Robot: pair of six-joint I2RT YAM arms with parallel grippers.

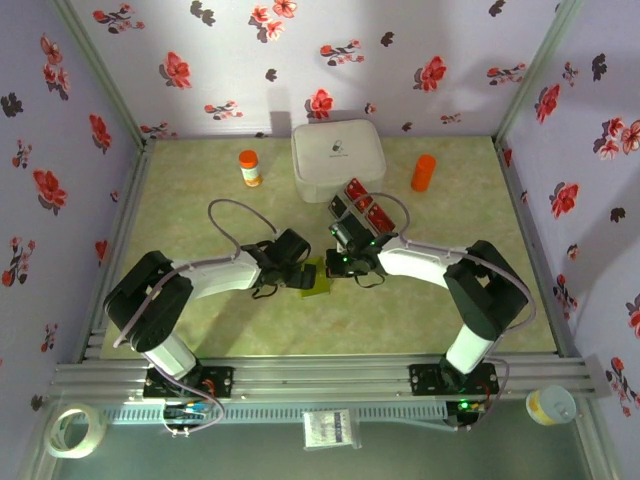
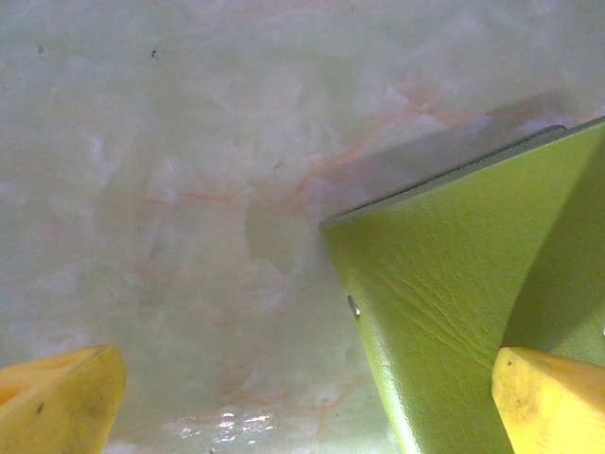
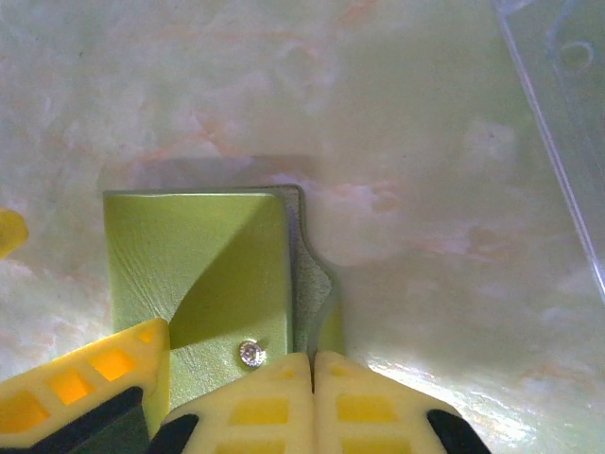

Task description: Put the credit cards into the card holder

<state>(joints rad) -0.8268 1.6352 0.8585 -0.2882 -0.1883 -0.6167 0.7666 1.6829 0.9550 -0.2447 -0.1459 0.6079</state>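
The small olive-green square folding card holder (image 1: 318, 279) lies flat on the pale marbled green tabletop (image 1: 200, 210), in the gap between the 2 grippers.

The right gripper (image 3: 312, 357) has its 2 yellow fingers pressed together with no gap. Their tips sit at the holder's (image 3: 189, 255) right edge, just beside a small silver snap stud (image 3: 250, 353). A thin grey inner layer of the holder runs in under the tips. Whether it is pinched between them cannot be told.

The left gripper (image 2: 302, 378) is spread wide. In the left wrist view, 1 yellow finger (image 2: 548, 397) is over the green leather of the holder (image 2: 444, 284) and the other (image 2: 57, 397) is over bare table, well apart from it.

From above, the red and dark glossy rectangular credit cards (image 1: 360, 200) lie in a clear plastic tray (image 3: 553, 123). The tray sits just behind the right gripper (image 1: 345, 262), against the front of a large white rounded box (image 1: 338, 155). The cards are apart from the holder. The left gripper (image 1: 295, 272) sits just left of the holder.
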